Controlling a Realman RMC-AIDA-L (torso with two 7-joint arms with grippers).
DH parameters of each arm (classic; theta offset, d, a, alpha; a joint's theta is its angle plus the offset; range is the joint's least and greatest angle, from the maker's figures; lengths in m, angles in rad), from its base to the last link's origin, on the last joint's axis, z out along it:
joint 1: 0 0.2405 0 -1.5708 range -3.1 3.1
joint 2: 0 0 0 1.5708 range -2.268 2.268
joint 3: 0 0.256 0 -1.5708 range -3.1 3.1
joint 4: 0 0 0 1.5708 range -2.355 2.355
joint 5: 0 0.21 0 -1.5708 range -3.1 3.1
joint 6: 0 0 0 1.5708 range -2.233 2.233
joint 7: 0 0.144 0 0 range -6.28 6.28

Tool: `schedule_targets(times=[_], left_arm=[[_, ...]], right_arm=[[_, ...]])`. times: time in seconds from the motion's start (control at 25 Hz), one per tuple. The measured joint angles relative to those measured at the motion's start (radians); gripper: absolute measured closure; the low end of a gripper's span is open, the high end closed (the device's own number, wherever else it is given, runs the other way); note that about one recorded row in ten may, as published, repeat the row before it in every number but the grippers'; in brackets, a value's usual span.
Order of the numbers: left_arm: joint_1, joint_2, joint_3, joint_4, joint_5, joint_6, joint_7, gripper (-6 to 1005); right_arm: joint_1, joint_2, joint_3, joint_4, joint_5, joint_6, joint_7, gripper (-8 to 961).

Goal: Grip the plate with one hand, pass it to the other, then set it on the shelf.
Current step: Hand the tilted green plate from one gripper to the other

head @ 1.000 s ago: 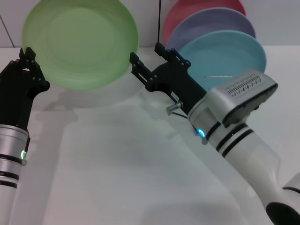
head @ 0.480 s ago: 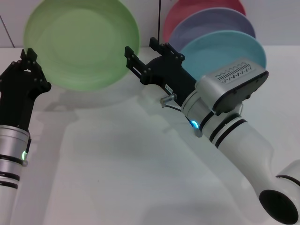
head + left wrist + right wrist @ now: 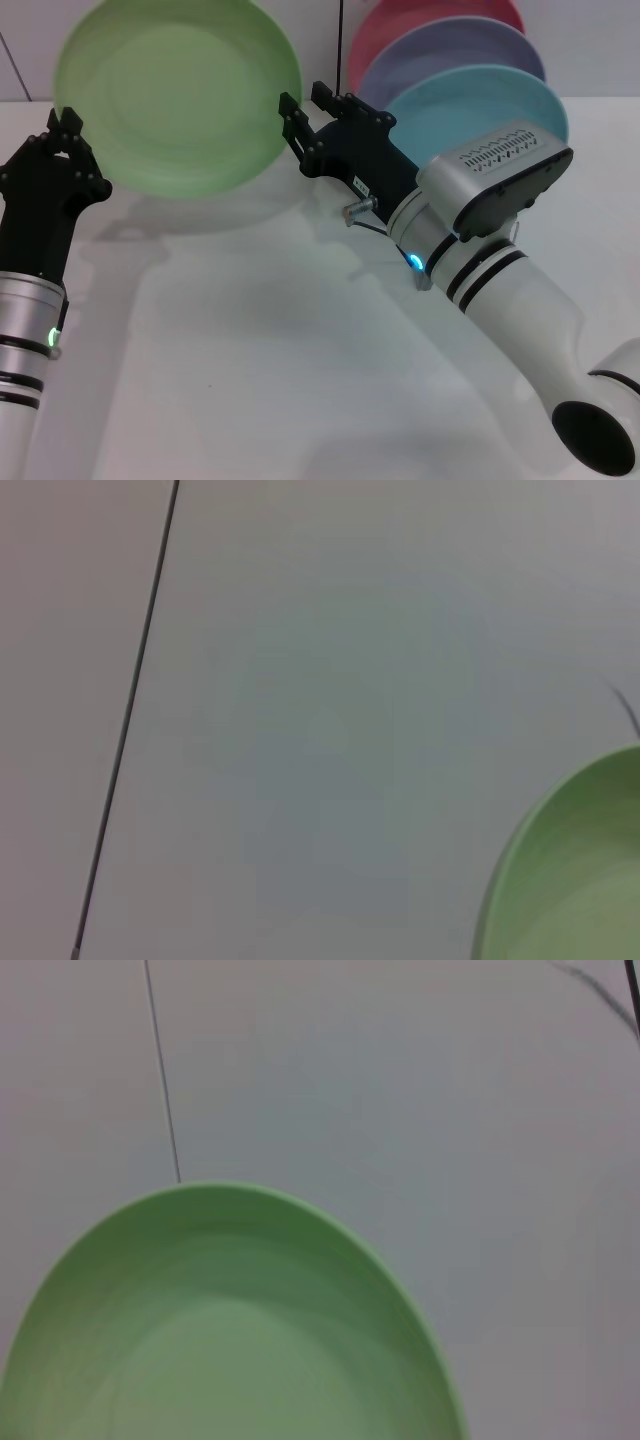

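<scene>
White tabletop [image 3: 260, 360] under green plate [image 3: 175, 95], hollow facing camera, left gripper [image 3: 68, 130] clamped on rim, right gripper [image 3: 305, 115] jaws apart.

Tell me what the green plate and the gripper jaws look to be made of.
The green plate looks like matte plastic or melamine: even colour, soft sheen, no glare; ceramic can't be excluded. The right gripper and left gripper have black, dull-finished jaws, probably plastic or coated metal.

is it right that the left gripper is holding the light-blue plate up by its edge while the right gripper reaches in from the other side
Not quite: the plate held up is the light-green plate, not a light-blue one. The head view shows the left gripper at its lower-left edge and the right gripper at its opposite edge. The light-blue plate stands behind the right arm, with the other plates.
</scene>
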Motion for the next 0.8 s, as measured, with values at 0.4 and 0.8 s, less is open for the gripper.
schedule_targets(times=[0.4, 0.8], left_arm=[[0.003, 0.0, 0.012, -0.001, 0.0, 0.001, 0.003, 974], [0.002, 0.0, 0.015, -0.001, 0.0, 0.003, 0.003, 974]], right_arm=[[0.0, 0.0, 0.003, 0.003, 0.0, 0.001, 0.0, 627], [0.001, 0.0, 0.003, 0.004, 0.0, 0.002, 0.006, 681]])
